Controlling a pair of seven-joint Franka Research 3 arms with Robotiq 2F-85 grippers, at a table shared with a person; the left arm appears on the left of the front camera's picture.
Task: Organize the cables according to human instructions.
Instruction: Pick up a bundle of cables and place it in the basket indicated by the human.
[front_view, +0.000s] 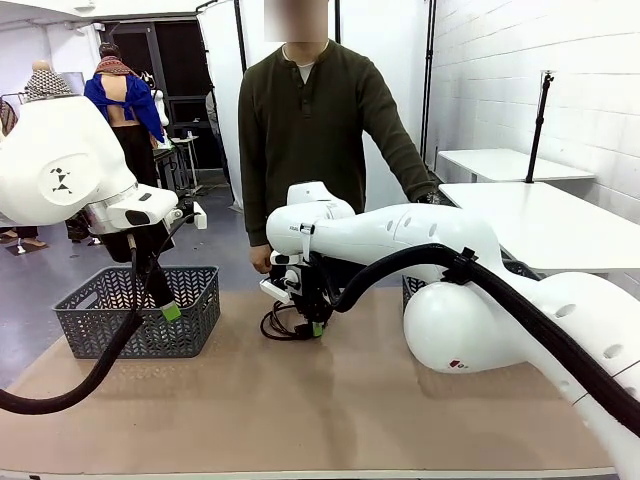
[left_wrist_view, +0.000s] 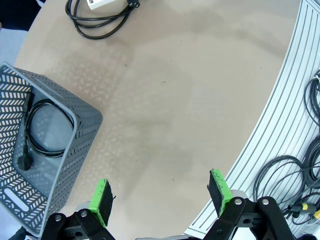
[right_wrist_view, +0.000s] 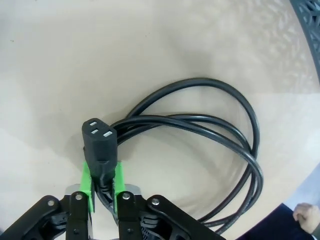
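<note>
A coiled black cable (front_view: 285, 325) lies on the brown table in front of the person. In the right wrist view its loop (right_wrist_view: 210, 130) spreads across the table, and my right gripper (right_wrist_view: 103, 182) is shut on the neck of its three-hole plug (right_wrist_view: 99, 142). From the front, the right gripper (front_view: 315, 326) points down onto that coil. Another coiled cable (left_wrist_view: 44, 131) lies inside the grey basket (left_wrist_view: 82, 150). My left gripper (left_wrist_view: 161, 196) hovers open and holds nothing, in front of that basket (front_view: 140, 312).
The person stands at the far edge, one hand (front_view: 262, 258) low behind my right arm. A second dark basket (front_view: 412, 290) sits partly hidden behind the right arm. The table's ribbed metal edge (left_wrist_view: 280, 130) has coiled cables lying on it.
</note>
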